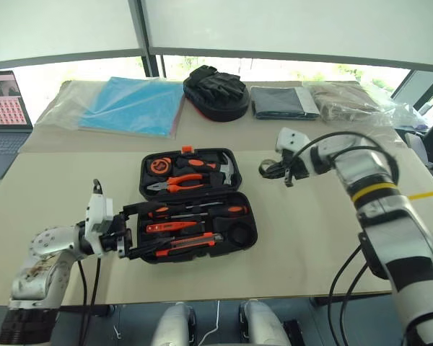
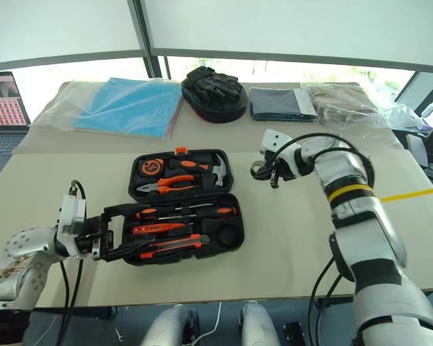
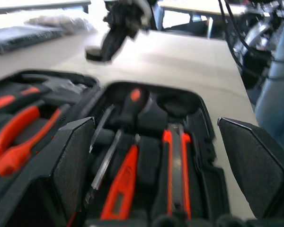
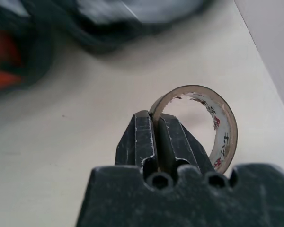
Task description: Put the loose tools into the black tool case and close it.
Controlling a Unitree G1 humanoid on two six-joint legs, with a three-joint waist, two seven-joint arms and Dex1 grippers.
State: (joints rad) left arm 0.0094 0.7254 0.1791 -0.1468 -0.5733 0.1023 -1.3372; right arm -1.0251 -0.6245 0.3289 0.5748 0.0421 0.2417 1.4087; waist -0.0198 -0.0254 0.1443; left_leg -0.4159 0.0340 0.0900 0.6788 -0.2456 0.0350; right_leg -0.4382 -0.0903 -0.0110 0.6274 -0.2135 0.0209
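The right gripper [image 4: 157,137] pinches the wall of a small roll of tape [image 4: 213,124] above the table [image 1: 310,238], right of the open black tool case [image 1: 195,205]. The left gripper [image 3: 156,156], fingers spread wide, hovers at the case's left edge, where screwdrivers [image 1: 195,210] lie in their recesses.

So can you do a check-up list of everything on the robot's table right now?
Surface: beige table, no spills seen.
Job's things: black tool case lies open; screwdrivers and other orange tools sit in its near half; round recess empty; tape roll held above the table.
Clutter: blue sheet, glove pouch, folded dark cloth, bagged bundle along the far edge.
Hands: left hand open around the case's end; right hand shut on the tape roll's wall.
Cables: black cables loop at the right wrist.
Surroundings: laptop, windows behind.
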